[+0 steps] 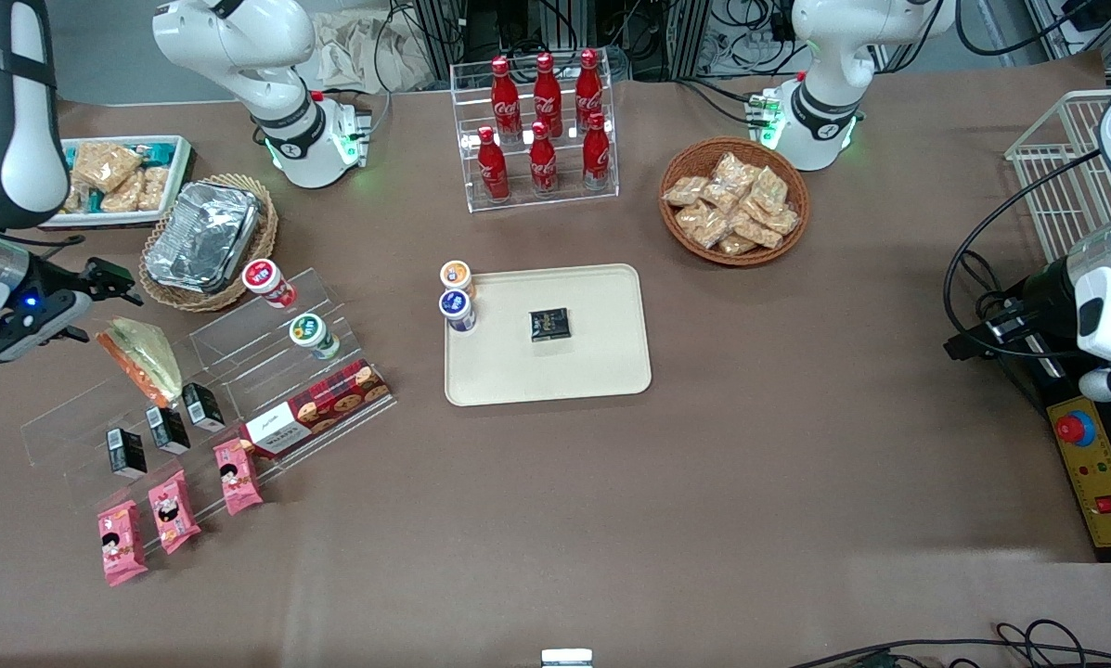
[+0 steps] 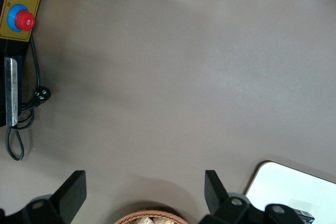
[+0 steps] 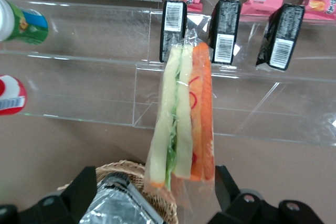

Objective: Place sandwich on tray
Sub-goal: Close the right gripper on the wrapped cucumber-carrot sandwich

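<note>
The sandwich is lying on the upper step of a clear plastic display stand, wrapped in clear film, with its pale bread and orange and green filling edge showing. Three small black boxes are standing on the step just below it, nearer the front camera, and pink snack packs are sitting on the lowest step. A wicker basket holding a foil container is sitting just beside the sandwich, farther from the front camera. The gripper is hovering well above the sandwich's wide end, not touching it; its fingers are spread apart, one over the basket's edge and one past the sandwich's orange side. The tray is lying well apart, at the middle of the table, with two small cups at one corner and a black packet on it.
</note>
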Robot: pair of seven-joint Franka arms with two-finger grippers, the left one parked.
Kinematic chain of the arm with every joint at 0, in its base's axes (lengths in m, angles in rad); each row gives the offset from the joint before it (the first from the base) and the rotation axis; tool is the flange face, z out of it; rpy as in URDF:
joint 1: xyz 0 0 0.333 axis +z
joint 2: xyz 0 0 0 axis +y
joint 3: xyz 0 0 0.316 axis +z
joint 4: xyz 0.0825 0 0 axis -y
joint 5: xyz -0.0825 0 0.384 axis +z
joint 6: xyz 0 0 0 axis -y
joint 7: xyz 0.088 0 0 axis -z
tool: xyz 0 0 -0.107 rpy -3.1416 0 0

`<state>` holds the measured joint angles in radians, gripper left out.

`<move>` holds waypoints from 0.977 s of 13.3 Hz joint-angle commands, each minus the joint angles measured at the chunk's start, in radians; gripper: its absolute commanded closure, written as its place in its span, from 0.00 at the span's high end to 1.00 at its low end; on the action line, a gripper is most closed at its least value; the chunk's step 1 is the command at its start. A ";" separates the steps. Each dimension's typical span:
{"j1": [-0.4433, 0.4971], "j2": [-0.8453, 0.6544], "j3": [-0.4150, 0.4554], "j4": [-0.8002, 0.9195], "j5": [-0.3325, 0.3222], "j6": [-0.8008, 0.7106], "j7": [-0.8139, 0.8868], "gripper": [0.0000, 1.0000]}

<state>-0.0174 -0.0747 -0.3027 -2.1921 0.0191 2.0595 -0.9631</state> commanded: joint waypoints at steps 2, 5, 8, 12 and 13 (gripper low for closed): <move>-0.003 0.012 -0.001 -0.072 0.031 0.094 -0.052 1.00; -0.003 0.045 -0.001 -0.072 0.039 0.129 -0.071 0.91; -0.003 0.072 -0.001 -0.067 0.041 0.171 -0.092 0.04; -0.002 0.078 -0.001 -0.052 0.064 0.203 -0.089 0.00; -0.001 0.076 -0.001 -0.037 0.064 0.202 -0.089 0.00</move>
<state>-0.0177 -0.0095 -0.3037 -2.2549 0.0574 2.2439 -1.0280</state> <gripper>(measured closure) 0.568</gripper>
